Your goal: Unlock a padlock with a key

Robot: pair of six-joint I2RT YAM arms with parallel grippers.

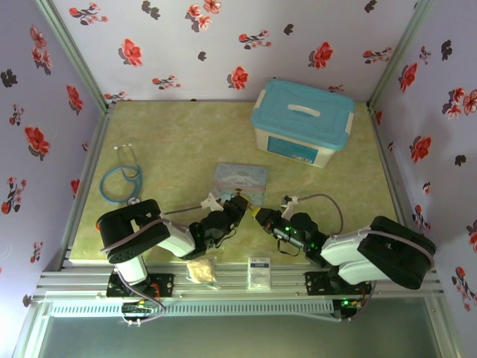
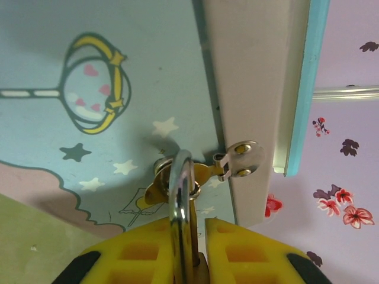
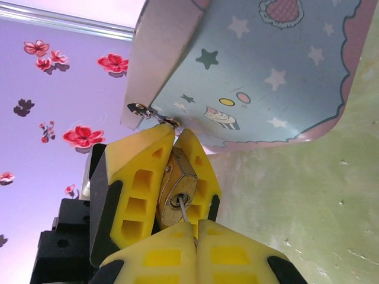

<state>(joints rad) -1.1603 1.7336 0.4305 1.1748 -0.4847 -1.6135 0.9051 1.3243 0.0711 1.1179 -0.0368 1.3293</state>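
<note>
Both arms meet at the middle of the desk (image 1: 171, 134), right at the near edge of the pale blue cartoon tin (image 1: 240, 179). The left hand (image 2: 198, 236) is clamped on the padlock (image 3: 176, 186). From its own wrist camera you see the yellow fingers (image 2: 142, 248) pressed either side of the silvery shackle (image 2: 180, 195), which rises straight up between them. The top of the shackle loops through a brass fitting on the tin's edge, just beside a small silvery clasp (image 2: 240, 160).

On the right wrist camera, the brass body of the padlock sits squeezed between the left hand's two yellow fingers, its bottom face turned toward the lens and the keyhole (image 3: 176, 201) showing. The right hand (image 3: 192, 234) is closed tight on the key (image 3: 185, 214). Only a thin grey sliver of shaft shows, running from the right fingertips up to the keyhole, with its tip at the hole. How deep it goes, I cannot tell. The two hands are almost nose to nose, padlock and key between them, just above the desk.

Farther out, a blue stethoscope (image 1: 123, 179) lies to the left, and a white storage box with a teal lid (image 1: 302, 119) stands at the back, just right of centre, well apart from the tin.
</note>
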